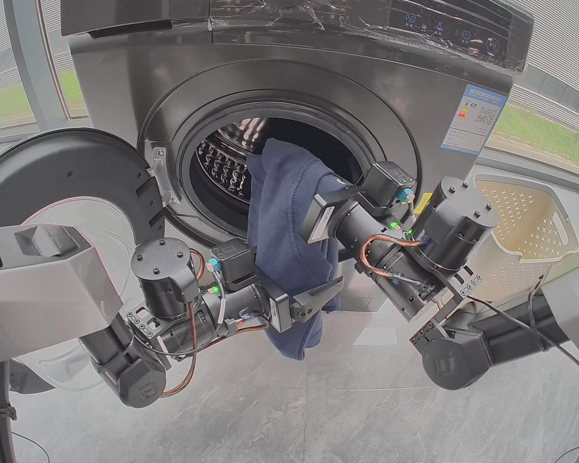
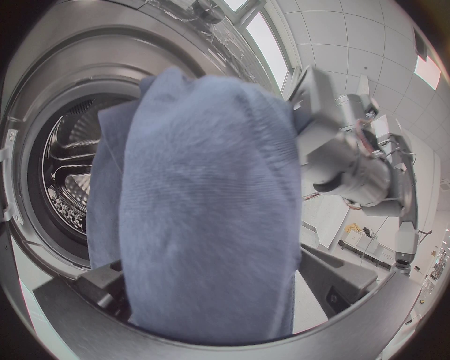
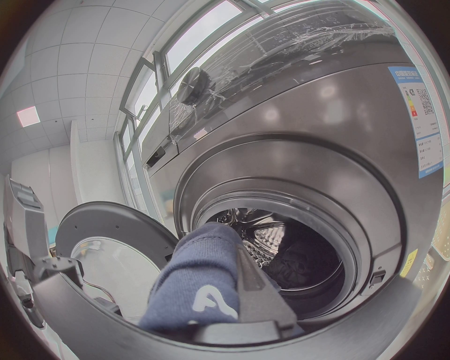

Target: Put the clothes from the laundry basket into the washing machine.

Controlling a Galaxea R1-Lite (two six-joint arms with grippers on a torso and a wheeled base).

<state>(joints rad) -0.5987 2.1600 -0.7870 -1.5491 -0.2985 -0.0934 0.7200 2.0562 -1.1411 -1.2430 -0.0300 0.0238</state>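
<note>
Right tool (image 1: 309, 210) is clenched on the top end of a navy sweatshirt (image 1: 281, 241), holding it up at the mouth of the drum (image 1: 224, 166) of a grey front-loading washing machine (image 1: 360, 92). The sweatshirt covers the lower middle of the opening and hangs down in front of the machine, its lower end above the grey tiled floor (image 1: 350, 422). Left tool (image 1: 312, 304), at 6 o'clock from the right one, is released, jaws spread wide, with the hanging cloth between them. A dark piece of clothing (image 3: 300, 262) lies inside the drum. The round door (image 1: 55, 167) stands swung out at 9 o'clock of the drum. A cream laundry basket (image 1: 531, 229) stands at 3 o'clock of the machine.
</note>
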